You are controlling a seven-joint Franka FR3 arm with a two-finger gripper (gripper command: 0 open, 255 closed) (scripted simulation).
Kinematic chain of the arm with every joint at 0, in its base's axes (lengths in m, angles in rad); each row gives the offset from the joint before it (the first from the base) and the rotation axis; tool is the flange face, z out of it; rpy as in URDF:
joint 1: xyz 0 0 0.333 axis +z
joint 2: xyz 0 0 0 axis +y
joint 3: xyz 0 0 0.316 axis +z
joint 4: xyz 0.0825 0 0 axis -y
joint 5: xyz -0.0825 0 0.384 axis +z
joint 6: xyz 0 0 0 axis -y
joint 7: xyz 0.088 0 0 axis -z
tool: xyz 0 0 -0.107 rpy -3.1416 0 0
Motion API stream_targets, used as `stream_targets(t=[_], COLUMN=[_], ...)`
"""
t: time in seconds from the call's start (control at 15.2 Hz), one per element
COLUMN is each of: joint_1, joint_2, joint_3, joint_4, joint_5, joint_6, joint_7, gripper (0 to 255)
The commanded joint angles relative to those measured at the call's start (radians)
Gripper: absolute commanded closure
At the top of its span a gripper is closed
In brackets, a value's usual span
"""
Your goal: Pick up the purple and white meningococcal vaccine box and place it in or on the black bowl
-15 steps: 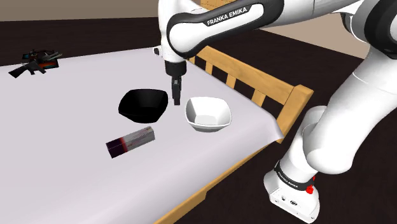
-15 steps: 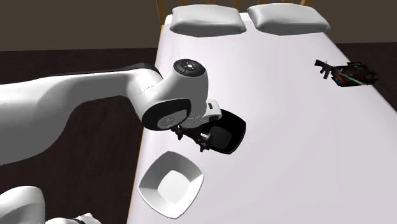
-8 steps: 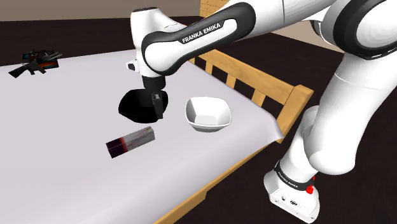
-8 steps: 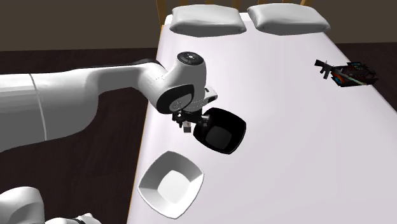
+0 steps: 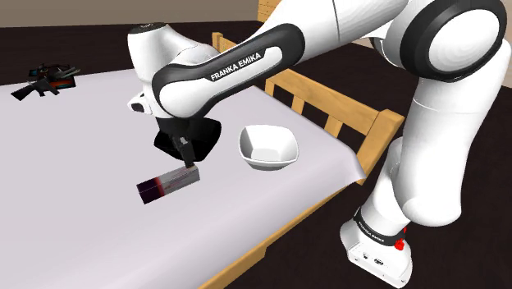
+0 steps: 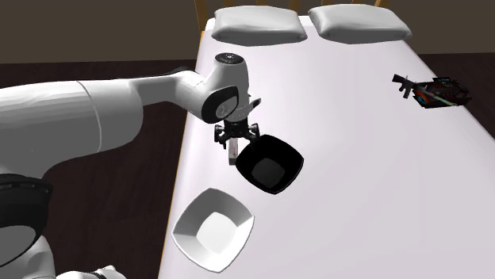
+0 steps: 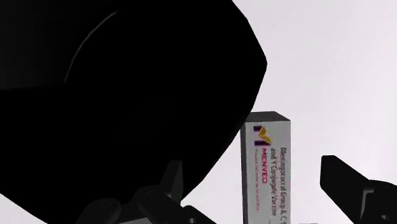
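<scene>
The vaccine box [image 5: 168,182] lies flat on the white sheet, white on top with a dark purple end. It sits just in front of the black bowl [image 5: 205,134], which the arm partly hides. My gripper [image 5: 189,156] hangs over the box's end nearest the bowl. In the wrist view the box [image 7: 266,168] lies between my fingers [image 7: 347,181], which stand apart and do not touch it. The black bowl [image 7: 127,95] is close beside it. In the second exterior view the gripper [image 6: 235,148] is at the black bowl's [image 6: 270,162] edge.
A white bowl [image 5: 267,146] stands next to the black one, near the bed's wooden rail [image 5: 328,107]. A dark toy-like object [image 5: 47,80] lies at the far corner. Two pillows [image 6: 258,24] lie at the head of the bed.
The arm has swung from between the two bowls across the black bowl and lowered, so the gripper is now over the box.
</scene>
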State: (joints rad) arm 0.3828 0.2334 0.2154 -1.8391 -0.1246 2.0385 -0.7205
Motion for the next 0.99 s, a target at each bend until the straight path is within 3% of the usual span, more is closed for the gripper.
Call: stream_targets(t=[0.0,0.4,0.92], joint_1=[0.012,-0.04,-0.042], joint_2=[0.062,0.103,0.113], joint_3=[0.032,0.09,0.091], joint_4=[0.011,-0.024,-0.032], joint_5=[0.069,0.032,0.027], joint_6=[0.067,0.135,0.153], joint_7=[-0.022,0.002,0.005], gripper=[0,0,0])
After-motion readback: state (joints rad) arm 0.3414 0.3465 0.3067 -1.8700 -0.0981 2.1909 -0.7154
